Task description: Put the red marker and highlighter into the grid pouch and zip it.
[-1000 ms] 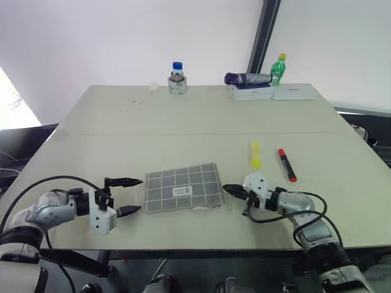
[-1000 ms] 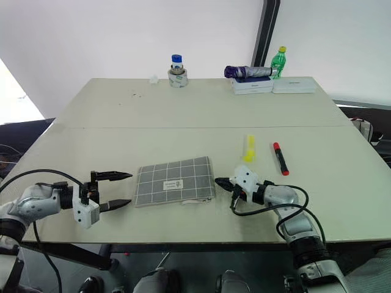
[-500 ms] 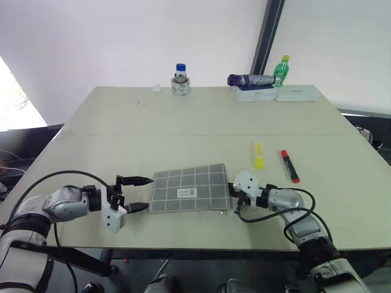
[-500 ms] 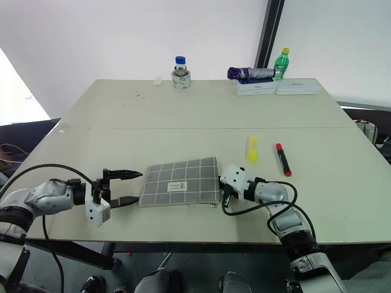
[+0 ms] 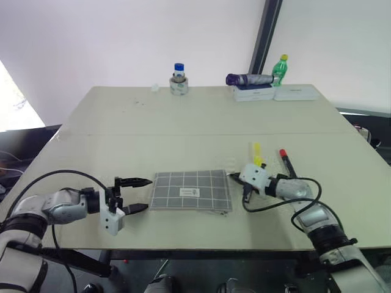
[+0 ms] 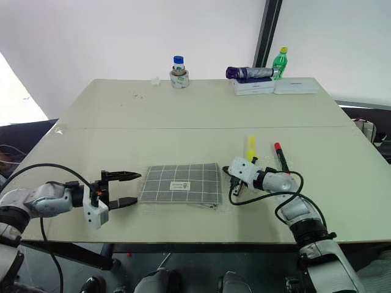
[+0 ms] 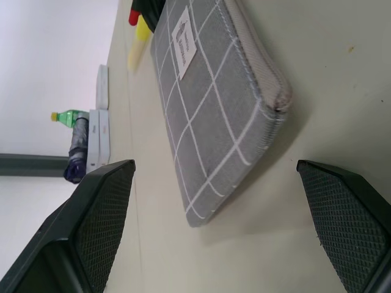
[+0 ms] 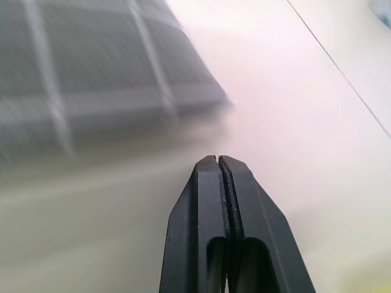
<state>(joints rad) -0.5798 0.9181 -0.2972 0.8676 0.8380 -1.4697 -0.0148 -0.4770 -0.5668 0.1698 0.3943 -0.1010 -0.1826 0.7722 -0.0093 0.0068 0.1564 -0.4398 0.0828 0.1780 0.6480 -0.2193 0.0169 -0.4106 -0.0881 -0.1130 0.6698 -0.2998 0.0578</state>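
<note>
- While I look down through my head cameras, the flat grey fabric grid pouch lies near the table's front edge between my two claws, apparently zipped; my left gripper waits wide apart just beside its left end, likely to steady it, and my right gripper sits pressed together by the right end, empty.
- Beyond my right claw lie the short yellow highlighter and the thick red marker, side by side and apart from the pouch; my right wrist partly covers them.
- At the far edge stand a blue-capped jar, a green bottle and white boxes, well clear.
- Through my left wrist camera, my spread fingers frame the pouch's end; nothing blocks it.
- Through my right wrist camera, my fingertips meet just short of the pouch's corner, perhaps seeking the zipper pull, which I cannot make out.
</note>
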